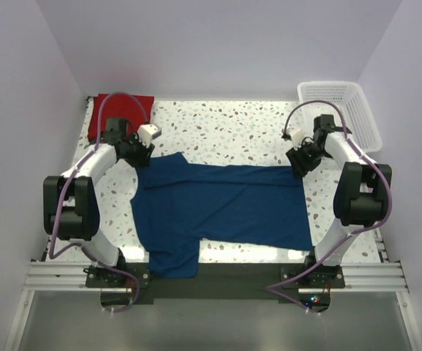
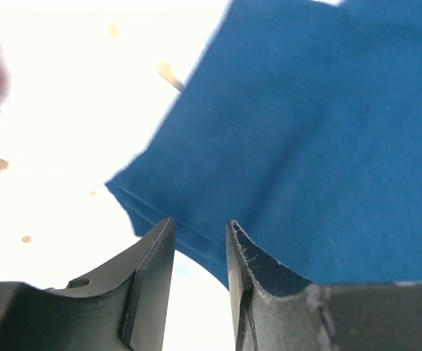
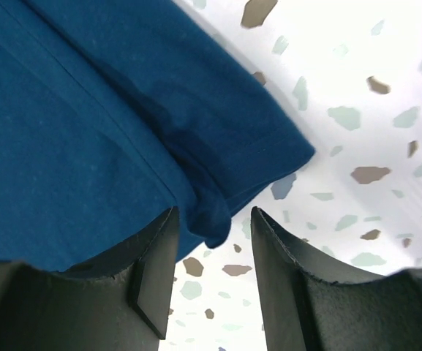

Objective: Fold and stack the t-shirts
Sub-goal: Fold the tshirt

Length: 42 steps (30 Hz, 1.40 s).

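the left gripper (image 2: 200, 232) stands with jaws parted, a corner of the navy t-shirt (image 2: 306, 131) just ahead of its tips. the right gripper (image 3: 212, 219) is parted too, the shirt's hem corner at its gap. the red t-shirt (image 1: 123, 111) lies folded just beyond the left gripper.

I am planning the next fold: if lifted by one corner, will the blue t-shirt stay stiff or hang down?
Probably it hangs limp: the blue t-shirt lies flat and thin on the table. Pushed, it would likely bunch, as its corner wrinkles in the right wrist view.
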{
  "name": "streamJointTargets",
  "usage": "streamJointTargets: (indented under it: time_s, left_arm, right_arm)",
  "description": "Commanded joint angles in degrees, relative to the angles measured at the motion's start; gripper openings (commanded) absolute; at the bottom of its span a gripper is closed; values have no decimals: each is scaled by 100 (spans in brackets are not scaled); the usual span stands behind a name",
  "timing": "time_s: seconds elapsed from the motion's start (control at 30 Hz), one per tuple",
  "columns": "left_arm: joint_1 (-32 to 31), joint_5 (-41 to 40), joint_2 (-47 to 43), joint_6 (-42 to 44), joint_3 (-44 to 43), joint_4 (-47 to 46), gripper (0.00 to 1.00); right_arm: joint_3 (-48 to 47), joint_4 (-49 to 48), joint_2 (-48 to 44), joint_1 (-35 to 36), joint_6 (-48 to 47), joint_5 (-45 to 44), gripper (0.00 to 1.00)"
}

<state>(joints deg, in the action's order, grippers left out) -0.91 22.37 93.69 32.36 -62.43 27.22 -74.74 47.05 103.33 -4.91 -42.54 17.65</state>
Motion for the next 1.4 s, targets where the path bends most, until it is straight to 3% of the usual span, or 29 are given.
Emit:
streamJointTargets:
  time_s: [0.0,0.3,1.07,1.37]
  left_arm:
    - [91,-13,490,-669,-742,-121,39]
    - [91,-4,1256,-995,-1201,11,38]
    - [91,-752,1547,-1170,-1359,-305,42]
    - [91,-611,1653,-1109,-1377,-156,31]
  right_arm:
    - [-436,305,-147,-19,-96,230,48]
    - [-471,446,-94,-10,-70,283,47]
    - [-304,586,73,-10,-193,265,43]
    - [-313,613,117,-10,-202,248,42]
